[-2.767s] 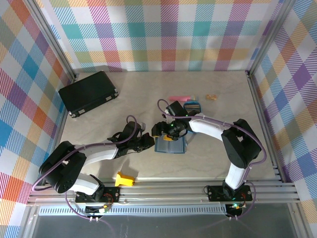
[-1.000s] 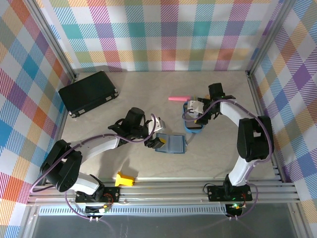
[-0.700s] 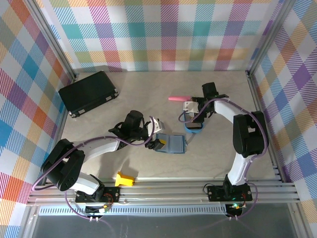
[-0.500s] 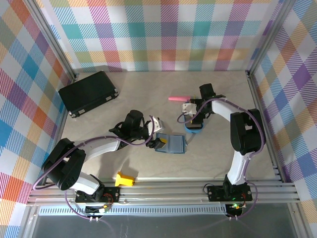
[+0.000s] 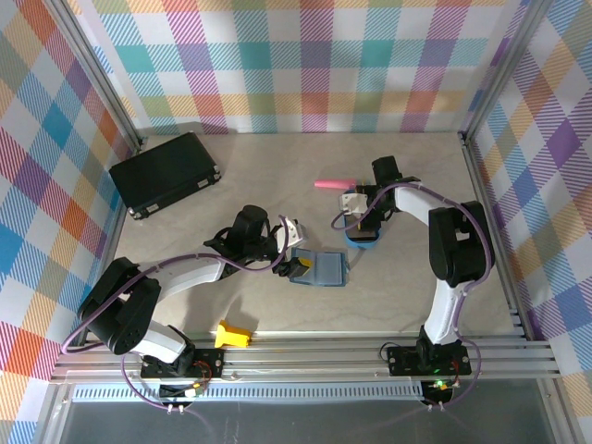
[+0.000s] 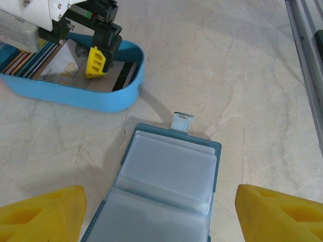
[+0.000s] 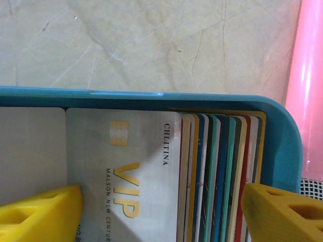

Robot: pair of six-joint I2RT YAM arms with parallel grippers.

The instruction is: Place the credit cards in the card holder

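Table: pale marbled top.
Black case: closed, far left.
Blue tray: just beyond the card holder, not touching it.
Card holder: lies open near centre, clear sleeves up, snap tab toward the tray.
Left gripper: jaws spread wide, empty, above the holder.
Right gripper: jaws apart, fingertips inside the tray, gripping nothing.
Credit cards: fanned in the tray, grey VIP card on top.

The grey card reads "CHLITINA", "VIP", "MALSON NEW CENTUR".
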